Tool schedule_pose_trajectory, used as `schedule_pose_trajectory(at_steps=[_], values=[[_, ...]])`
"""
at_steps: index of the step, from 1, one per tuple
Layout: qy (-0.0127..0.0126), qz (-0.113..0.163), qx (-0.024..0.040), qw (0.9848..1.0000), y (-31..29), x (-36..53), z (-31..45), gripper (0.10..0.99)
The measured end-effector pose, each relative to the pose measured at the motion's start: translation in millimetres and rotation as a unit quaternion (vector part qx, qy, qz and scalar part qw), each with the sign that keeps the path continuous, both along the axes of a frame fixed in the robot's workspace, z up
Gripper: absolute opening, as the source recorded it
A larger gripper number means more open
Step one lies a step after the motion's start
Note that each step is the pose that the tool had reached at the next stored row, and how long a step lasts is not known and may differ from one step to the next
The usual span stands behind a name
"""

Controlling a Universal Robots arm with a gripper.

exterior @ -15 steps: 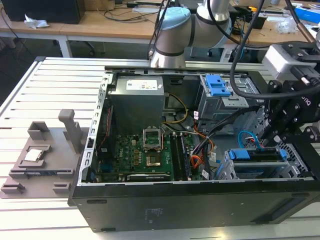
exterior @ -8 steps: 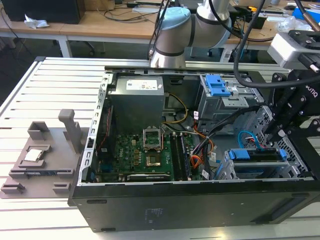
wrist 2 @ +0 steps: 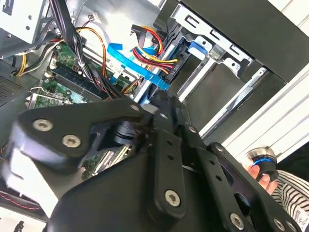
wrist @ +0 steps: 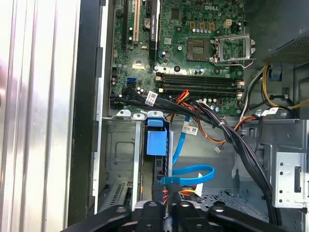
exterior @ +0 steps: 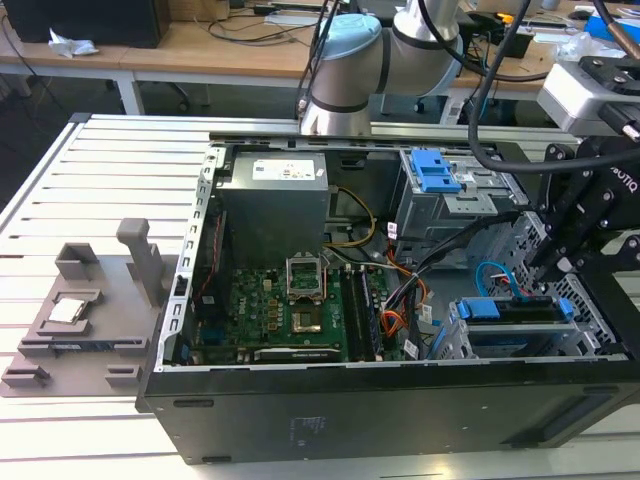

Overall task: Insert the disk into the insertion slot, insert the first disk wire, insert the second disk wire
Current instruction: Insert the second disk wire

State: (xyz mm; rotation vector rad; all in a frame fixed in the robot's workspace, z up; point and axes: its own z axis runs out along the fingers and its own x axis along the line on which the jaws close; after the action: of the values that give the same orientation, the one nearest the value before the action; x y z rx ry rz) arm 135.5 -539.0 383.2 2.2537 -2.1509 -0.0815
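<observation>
Slatted desk (exterior: 110, 170) carries the open computer case (exterior: 330, 420); disk (wrist: 155, 142) sits slotted; fingers (wrist: 170, 209), grip unclear, work the second disk wire (wrist: 193, 174); its plug needs seating, I judge.

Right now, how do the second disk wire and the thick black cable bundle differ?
The second disk wire is flat, slim and light blue; the thick black cable bundle is round, bulky and black. The wire loops near the disk in the insertion slot; the bundle runs diagonally past the motherboard. Both lie inside the case.
</observation>
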Motion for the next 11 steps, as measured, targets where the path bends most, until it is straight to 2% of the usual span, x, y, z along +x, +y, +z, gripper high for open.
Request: schedule_pose_trajectory(at_steps=[1,11], values=[[0.0,0.0,0.0,1.0,0.0,0.0,0.0,0.102],[0.0,0.0,0.0,1.0,0.0,0.0,3.3,0.106]])
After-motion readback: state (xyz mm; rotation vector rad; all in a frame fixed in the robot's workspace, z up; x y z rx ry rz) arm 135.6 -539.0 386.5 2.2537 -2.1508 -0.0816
